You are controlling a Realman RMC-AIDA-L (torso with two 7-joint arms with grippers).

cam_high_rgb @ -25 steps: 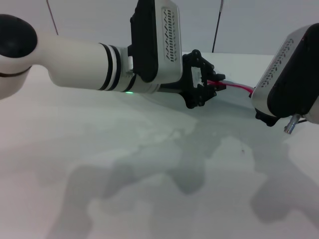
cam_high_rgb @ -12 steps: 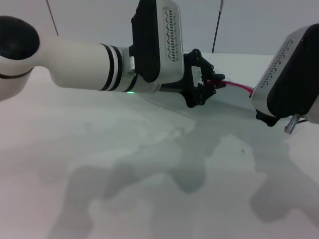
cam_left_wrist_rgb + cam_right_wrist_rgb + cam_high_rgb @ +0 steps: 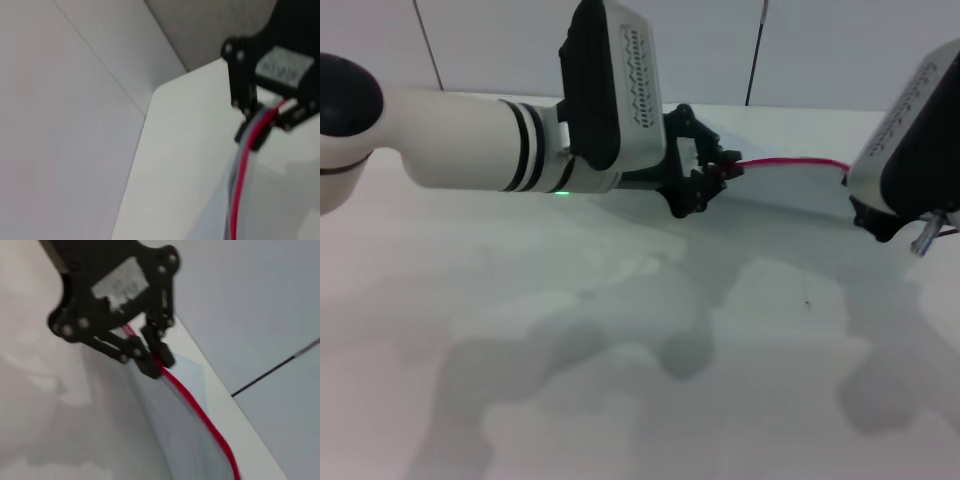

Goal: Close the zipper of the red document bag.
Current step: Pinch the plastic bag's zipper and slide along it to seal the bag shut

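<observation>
The document bag is held up above the table between my grippers, pale and translucent, with the zipper as a thin red line along its far edge. My left gripper is shut on the zipper at the visible line's left end; the slider is hidden between the fingers. The right wrist view shows my right gripper clamped on the zipper above the bag. In the left wrist view my left gripper is shut on the bag's red edge. The head view hides the right fingers behind the right wrist housing.
The white table spreads in front of the bag with only the arms' shadows on it. A pale wall with dark seams stands right behind the table's far edge. A loose cable end hangs under the right wrist.
My left gripper has slid left along the zipper, so a longer red stretch shows between the two grippers. The right arm has shifted slightly right.
</observation>
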